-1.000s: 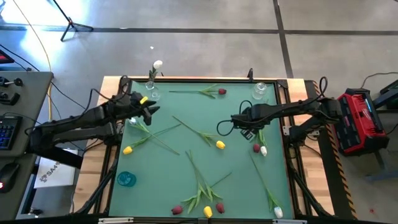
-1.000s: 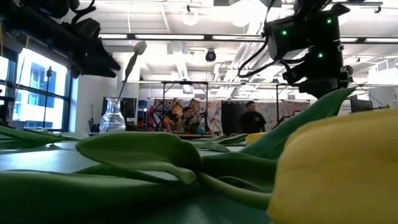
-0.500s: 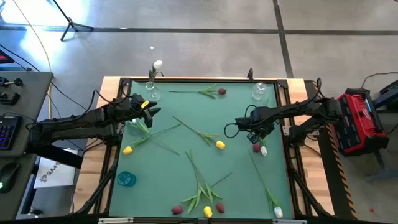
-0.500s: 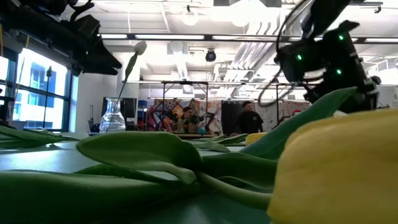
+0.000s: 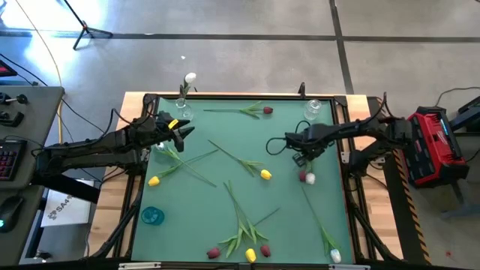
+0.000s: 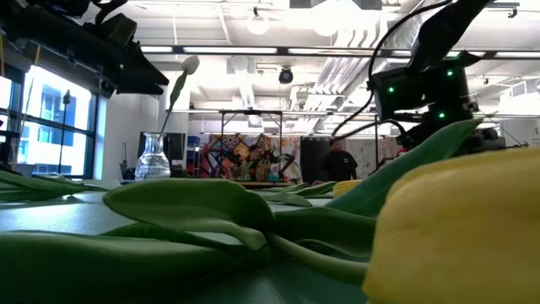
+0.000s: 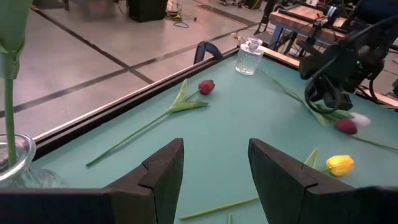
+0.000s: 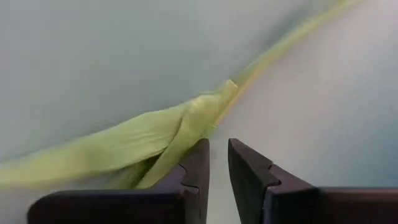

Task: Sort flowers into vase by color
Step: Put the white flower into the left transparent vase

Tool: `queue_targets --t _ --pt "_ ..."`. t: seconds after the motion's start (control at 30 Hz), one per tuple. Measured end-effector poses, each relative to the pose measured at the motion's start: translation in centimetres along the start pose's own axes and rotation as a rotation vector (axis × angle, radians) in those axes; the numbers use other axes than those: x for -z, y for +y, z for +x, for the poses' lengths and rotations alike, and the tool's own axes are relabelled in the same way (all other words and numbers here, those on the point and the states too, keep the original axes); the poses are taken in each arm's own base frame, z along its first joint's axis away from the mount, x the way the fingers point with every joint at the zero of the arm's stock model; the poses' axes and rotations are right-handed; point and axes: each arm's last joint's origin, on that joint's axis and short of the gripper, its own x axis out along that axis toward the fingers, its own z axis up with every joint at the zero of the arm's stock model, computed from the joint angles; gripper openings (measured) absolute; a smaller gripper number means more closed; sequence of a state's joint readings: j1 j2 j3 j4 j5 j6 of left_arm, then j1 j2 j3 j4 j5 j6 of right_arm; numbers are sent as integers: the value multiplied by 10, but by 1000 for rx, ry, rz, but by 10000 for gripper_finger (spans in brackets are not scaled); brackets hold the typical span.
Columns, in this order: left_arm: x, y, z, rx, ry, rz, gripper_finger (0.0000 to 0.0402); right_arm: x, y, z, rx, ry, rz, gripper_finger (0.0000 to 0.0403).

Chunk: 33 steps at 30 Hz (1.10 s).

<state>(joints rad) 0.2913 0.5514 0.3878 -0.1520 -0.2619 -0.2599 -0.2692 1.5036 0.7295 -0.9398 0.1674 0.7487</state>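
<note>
A smooth green mat (image 5: 285,217) covers a wood-framed table, strewn with artificial tulips (image 5: 241,225): small egg-shaped heads in white, dark red and yellow on long thin green stems with narrow pointed leaves. A clear, rounded glass vase (image 5: 182,111) at the far left corner holds one white tulip (image 5: 190,77), its stem leaning. A second clear glass vase (image 5: 312,109), with nothing visible in it, stands at the far right corner. The left gripper (image 7: 214,165) hovers near the first vase, its two dark, blocky fingers set apart and holding nothing. The right gripper (image 8: 217,163) sits low over the mat's right side, fingers drawn nearly together with a thin gap, a pale green leaf (image 8: 137,146) lying just beside the tips (whether it is pinched cannot be told). A dark red tulip (image 5: 302,177) and a white one (image 5: 310,179) lie side by side just below that gripper.
</note>
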Motion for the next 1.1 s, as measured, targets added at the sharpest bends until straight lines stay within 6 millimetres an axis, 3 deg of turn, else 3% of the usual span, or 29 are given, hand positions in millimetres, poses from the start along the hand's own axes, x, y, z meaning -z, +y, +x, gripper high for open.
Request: queue_targets --t 0.17,0.57,0.77,1.1 --pt "1 0 0 -2 7 -14 170 -6 -5 -1 12 -8 -16 67" --pt "1 0 0 -5 6 -15 170 -10 -15 0 33 28 52 149" --pt "1 0 0 -7 7 -7 170 -9 -20 -3 0 69 89 139" --pt "3 1 0 -20 32 0 170 -12 -27 -24 -44 -78 217 103"
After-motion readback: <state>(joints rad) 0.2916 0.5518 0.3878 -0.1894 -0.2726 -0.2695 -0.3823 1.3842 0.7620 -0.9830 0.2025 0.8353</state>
